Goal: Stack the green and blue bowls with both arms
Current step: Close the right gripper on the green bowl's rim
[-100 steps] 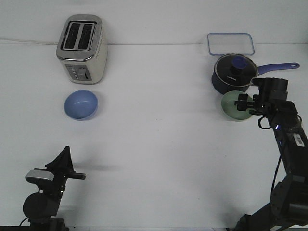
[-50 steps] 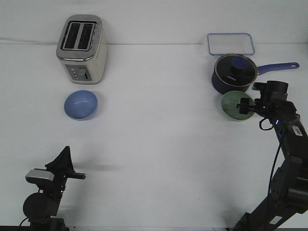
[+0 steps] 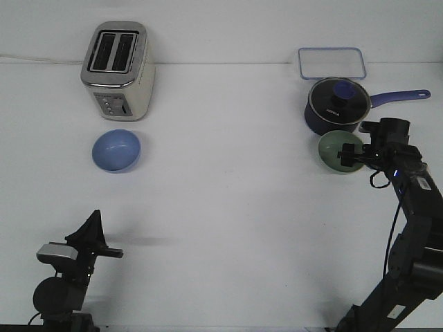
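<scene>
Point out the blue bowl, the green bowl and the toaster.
blue bowl (image 3: pixel 116 150), front view, on the middle of its inside.
green bowl (image 3: pixel 332 149), front view, on the visible left part of its inside.
toaster (image 3: pixel 114 72), front view, on its top edge below the slots.

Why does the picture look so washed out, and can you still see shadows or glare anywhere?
Front view: bright, even light bleaches the white table and wall together; shadows are faint, the clearest a soft grey streak beside the left gripper. Front view: small highlights sit on the saucepan lid and toaster. Front view: the right gripper at the green bowl looks dark and slightly soft.
</scene>
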Robot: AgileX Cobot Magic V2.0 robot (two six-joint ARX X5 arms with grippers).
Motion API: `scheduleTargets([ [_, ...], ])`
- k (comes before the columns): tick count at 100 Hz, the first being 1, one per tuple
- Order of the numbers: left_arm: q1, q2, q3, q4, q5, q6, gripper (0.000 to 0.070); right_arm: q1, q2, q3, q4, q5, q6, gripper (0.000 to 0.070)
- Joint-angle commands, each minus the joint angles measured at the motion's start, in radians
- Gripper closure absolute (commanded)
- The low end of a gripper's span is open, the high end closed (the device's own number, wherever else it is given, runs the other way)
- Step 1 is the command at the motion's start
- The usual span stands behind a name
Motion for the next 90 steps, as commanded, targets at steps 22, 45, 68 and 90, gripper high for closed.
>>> scheduleTargets([
  [22, 0.001, -0.001, -0.020, 0.010, -0.002, 0.002, 0.0690, 0.000, 0.026, 0.024, -0.012, -0.004, -0.010, 0.0520],
  [45, 0.001, -0.001, -0.020, 0.010, -0.003, 0.002, 0.0690, -0.005, 0.025, 0.024, -0.016, -0.004, 0.001, 0.0697],
  [68, 0.001, -0.001, -0.020, 0.010, -0.002, 0.002, 0.0690, -0.007, 0.004, 0.024, -0.042, -0.051, 0.016, 0.0697],
  [90, 0.001, -0.001, -0.020, 0.010, -0.002, 0.002, 0.0690, 0.003, -0.089, 0.024, -0.070, -0.101, 0.063, 0.0697],
])
